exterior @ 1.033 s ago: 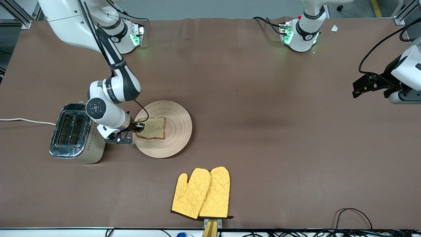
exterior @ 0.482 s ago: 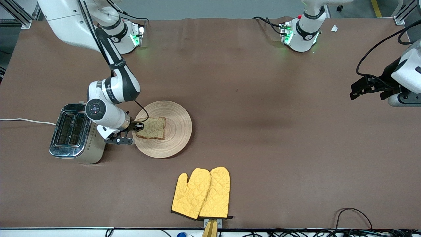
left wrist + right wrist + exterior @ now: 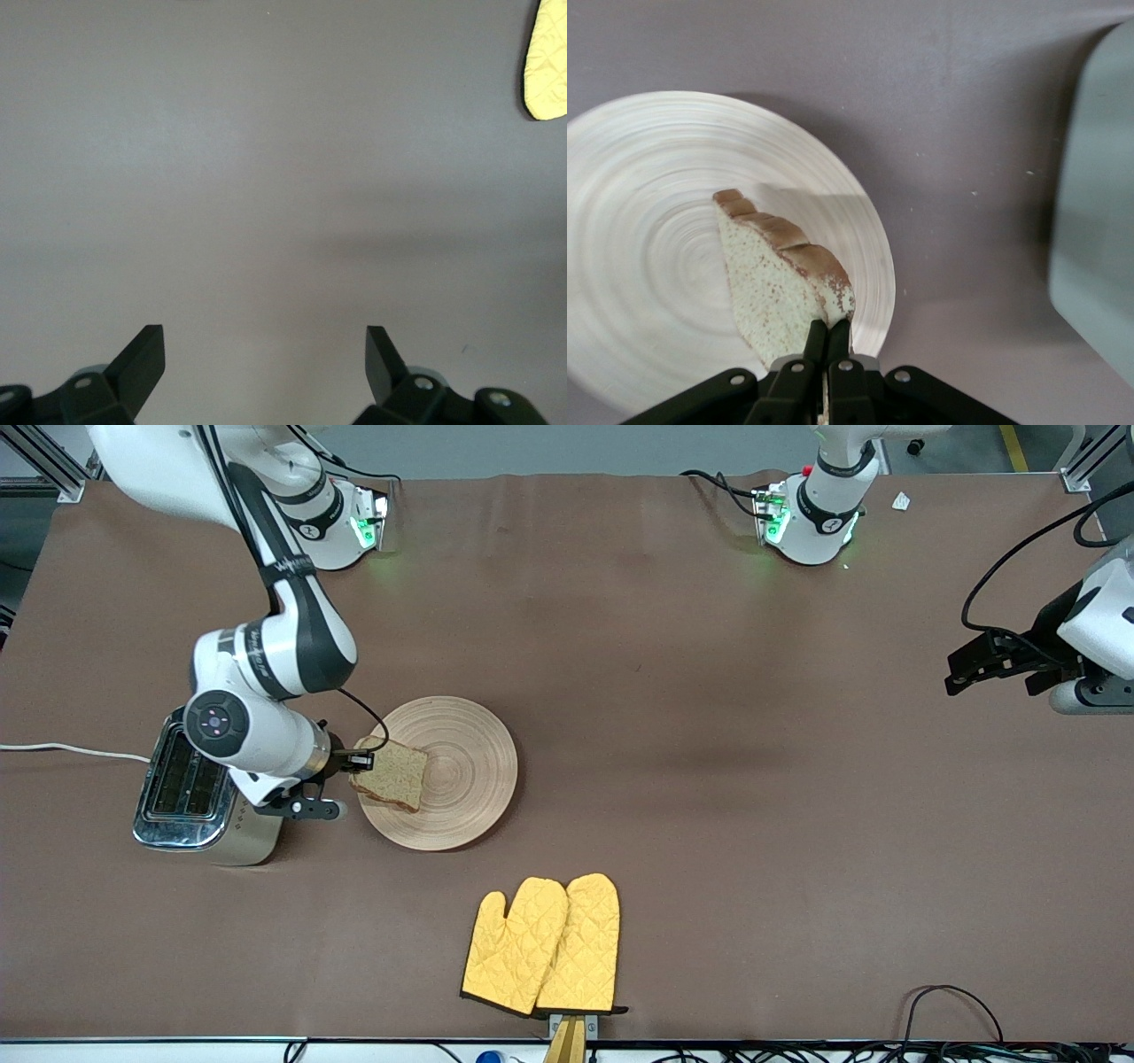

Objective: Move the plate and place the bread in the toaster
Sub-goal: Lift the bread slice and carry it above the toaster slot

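Note:
My right gripper (image 3: 359, 763) is shut on one edge of the bread (image 3: 392, 774), a speckled brown slice, and holds it tilted above the rim of the wooden plate (image 3: 469, 779) on the side toward the toaster (image 3: 190, 793). In the right wrist view the bread (image 3: 778, 283) stands on edge between the fingers (image 3: 828, 341) over the plate (image 3: 647, 266), with the toaster's cream side (image 3: 1099, 257) close by. My left gripper (image 3: 961, 664) is open and empty, waiting in the air at the left arm's end of the table; its wrist view shows its fingertips (image 3: 146, 350) over bare table and a corner of a yellow oven mitt.
A pair of yellow oven mitts (image 3: 545, 943) lies nearer to the front camera than the plate; a corner shows in the left wrist view (image 3: 547, 62). The toaster's white cord (image 3: 71, 750) runs off the right arm's end of the table. Cables lie along the front edge (image 3: 948, 1010).
My right gripper has lifted the bread off the plate and drawn it toward the toaster, tilting the slice. The left gripper has barely shifted. The plate has not moved.

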### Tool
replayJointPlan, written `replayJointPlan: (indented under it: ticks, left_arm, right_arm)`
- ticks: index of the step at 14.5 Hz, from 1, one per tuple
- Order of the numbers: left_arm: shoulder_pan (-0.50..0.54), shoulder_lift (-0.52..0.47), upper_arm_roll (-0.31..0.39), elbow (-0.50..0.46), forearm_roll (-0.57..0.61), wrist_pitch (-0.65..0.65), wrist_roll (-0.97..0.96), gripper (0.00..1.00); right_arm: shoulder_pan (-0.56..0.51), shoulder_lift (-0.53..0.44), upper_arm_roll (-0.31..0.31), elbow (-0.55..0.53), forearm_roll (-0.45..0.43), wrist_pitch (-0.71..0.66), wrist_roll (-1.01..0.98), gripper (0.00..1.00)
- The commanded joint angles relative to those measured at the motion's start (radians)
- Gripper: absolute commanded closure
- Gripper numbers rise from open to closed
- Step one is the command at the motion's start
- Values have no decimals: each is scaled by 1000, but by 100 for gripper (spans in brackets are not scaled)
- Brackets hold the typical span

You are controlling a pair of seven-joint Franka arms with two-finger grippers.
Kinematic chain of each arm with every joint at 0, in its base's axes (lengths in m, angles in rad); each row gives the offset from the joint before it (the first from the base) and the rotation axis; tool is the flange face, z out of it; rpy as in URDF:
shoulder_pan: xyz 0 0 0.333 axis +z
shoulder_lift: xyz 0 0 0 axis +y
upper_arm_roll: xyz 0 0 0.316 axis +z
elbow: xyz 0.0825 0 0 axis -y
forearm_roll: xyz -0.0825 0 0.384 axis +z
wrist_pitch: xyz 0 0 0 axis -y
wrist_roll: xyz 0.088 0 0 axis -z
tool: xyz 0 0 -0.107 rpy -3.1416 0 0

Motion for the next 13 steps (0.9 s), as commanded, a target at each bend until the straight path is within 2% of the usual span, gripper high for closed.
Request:
replayJointPlan:
  ticks: [1, 3, 5, 8, 12, 13]
  left_arm:
    - [10, -8, 4, -4, -12, 8, -4, 0]
    - [10, -8, 4, -6, -14, 6, -9, 0]
    - [10, -8, 4, -4, -14, 8, -9, 0]
    - [10, -5, 4, -4, -15, 14, -10, 0]
    - [12, -5, 4, -4, -15, 14, -9, 0]
    - [12, -5, 4, -4, -15, 14, -10, 0]
  right_arm:
    - [16, -5, 2, 159, -77, -182, 31, 100]
    - [45, -5, 4, 262, -163, -305, 61, 100]
    - [97, -6, 4, 307, -282, -379, 74, 100]
    - [131, -8, 4, 346, -411, -474, 107, 100]
    - [164, -5, 4, 347, -669, -536, 110, 100]
    - [154, -3, 4, 345, -695, -536, 109, 100]
